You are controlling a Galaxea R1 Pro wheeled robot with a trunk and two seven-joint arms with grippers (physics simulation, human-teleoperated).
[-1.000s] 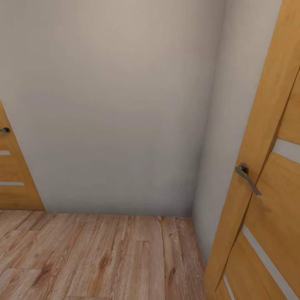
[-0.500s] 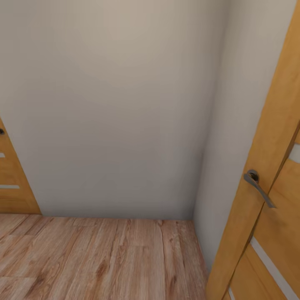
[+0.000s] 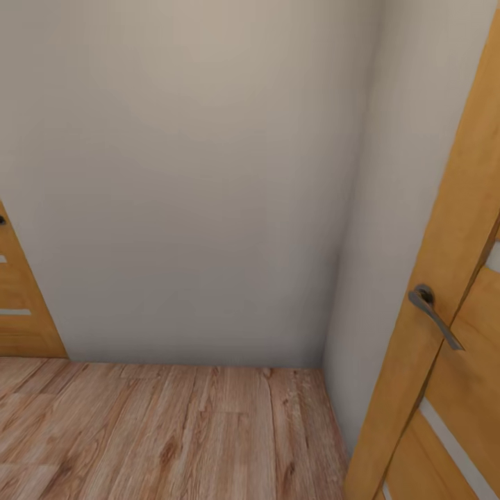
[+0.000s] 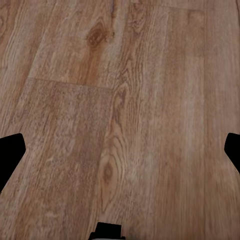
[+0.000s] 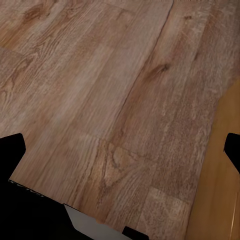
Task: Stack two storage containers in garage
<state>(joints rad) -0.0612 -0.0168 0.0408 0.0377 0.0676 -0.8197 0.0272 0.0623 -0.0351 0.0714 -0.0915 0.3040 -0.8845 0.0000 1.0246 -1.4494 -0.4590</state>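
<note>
A wall corner is being faced, hemmed by two doors.
The wall (image 3: 187, 173) is meeting the plank floor (image 3: 173, 430); one door (image 3: 444, 347) with handle (image 3: 434, 316) is crowding the right, another door (image 3: 17, 305) the left. Since 0.5 s ago the view has barely shifted. Left gripper (image 4: 120, 150) and right gripper (image 5: 120, 150) are being held spread, empty, over planks.

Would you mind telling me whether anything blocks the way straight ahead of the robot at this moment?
Yes: a beige wall closes the way ahead, meeting a side wall at a corner. Wooden doors stand at the left edge and at the right, the latter with a lever handle. Wood-plank flooring lies below.
</note>
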